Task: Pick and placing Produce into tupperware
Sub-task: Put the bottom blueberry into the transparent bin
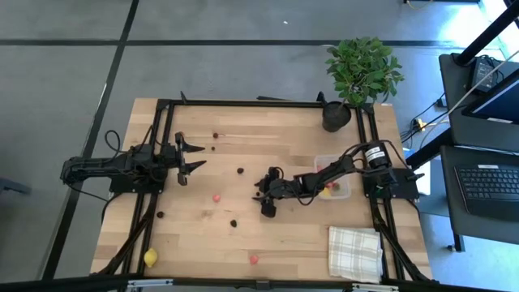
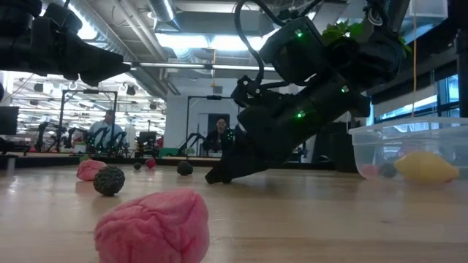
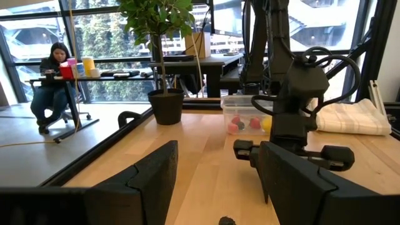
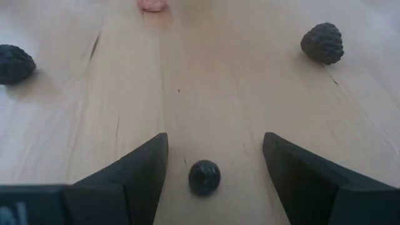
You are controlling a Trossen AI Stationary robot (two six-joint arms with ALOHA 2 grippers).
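Note:
Produce lies scattered over the wooden table: dark berries [image 1: 240, 170] [image 1: 233, 222], pink ones [image 1: 216, 197] [image 1: 254, 259], and a yellow lemon [image 1: 150, 258] near the front left. The clear tupperware [image 1: 345, 188] stands at the right with red pieces and a yellow one [image 2: 425, 166] inside. My right gripper [image 1: 266, 203] reaches low to mid-table, tips at the wood [image 2: 217, 176]. It is open [image 4: 214, 137], with a small dark berry [image 4: 204, 176] lying on the table between its fingers, untouched. My left gripper [image 1: 195, 158] waits open at the left, above the table [image 3: 219, 181].
A black plant pot [image 1: 336, 115] stands at the far right corner, and a white checked cloth [image 1: 354, 251] lies at the near right. Two more dark berries [image 4: 323, 42] [image 4: 14, 64] lie ahead of my right gripper. People sit in the room beyond the table.

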